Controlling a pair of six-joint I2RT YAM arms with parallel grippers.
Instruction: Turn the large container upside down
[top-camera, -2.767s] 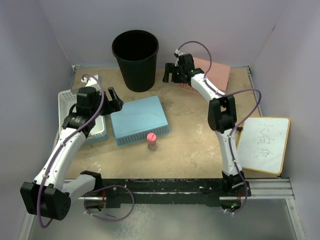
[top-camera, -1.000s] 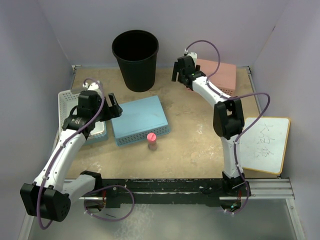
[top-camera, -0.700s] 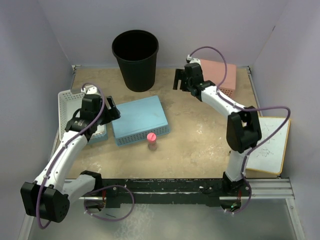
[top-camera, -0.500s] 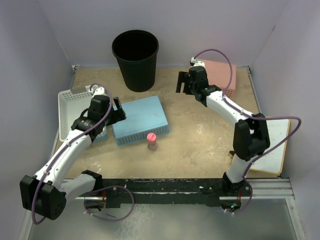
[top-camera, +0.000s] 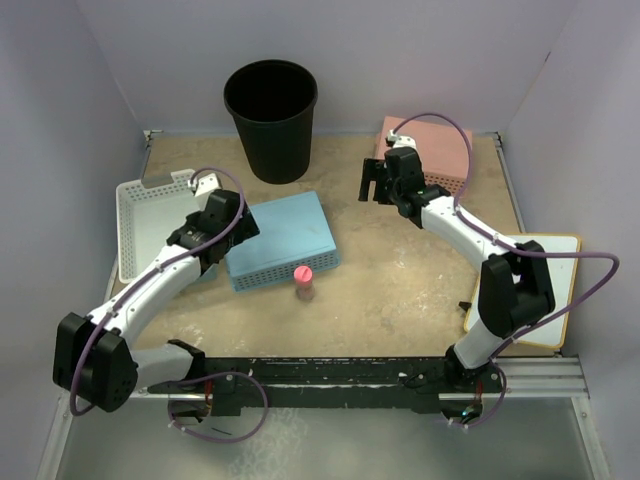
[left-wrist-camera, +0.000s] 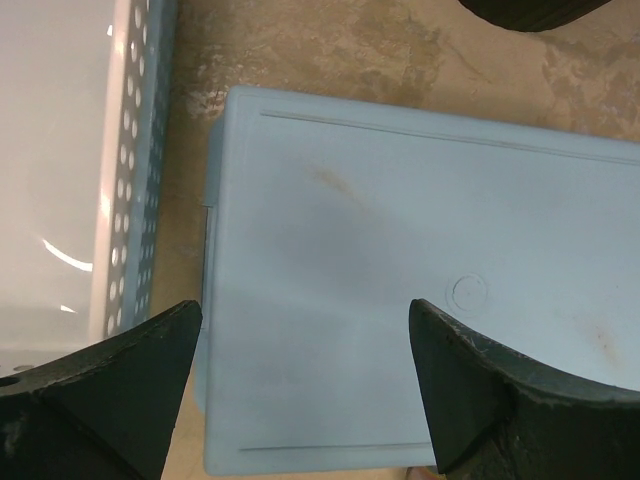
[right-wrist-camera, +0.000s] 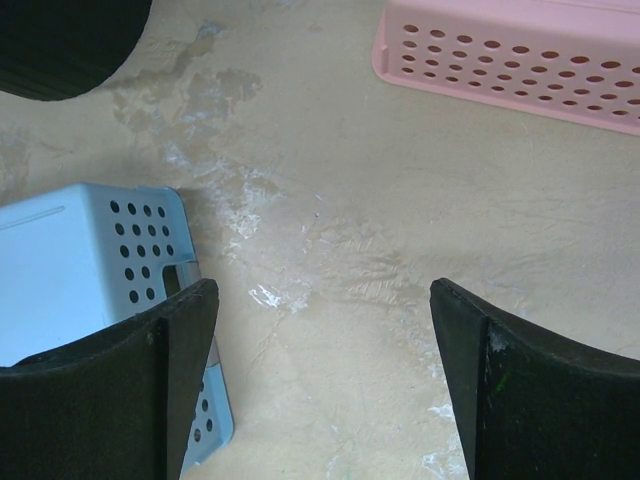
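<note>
Black large container (top-camera: 270, 120) upright, rim up, untouched.
Spread wide, holding nothing: left gripper (left-wrist-camera: 305, 385) above blue basket (left-wrist-camera: 420, 300), container ahead-right; right gripper (right-wrist-camera: 322, 375) above bare table (right-wrist-camera: 350, 250), container ahead-left.

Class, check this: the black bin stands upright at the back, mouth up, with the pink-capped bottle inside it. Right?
No: the top external view shows the pink-capped bottle on the table beside the blue basket; the black bin stands upright, mouth up.

Probably robot lab: plain-walled enclosure (top-camera: 400, 50), sandy table (top-camera: 400, 270).
</note>
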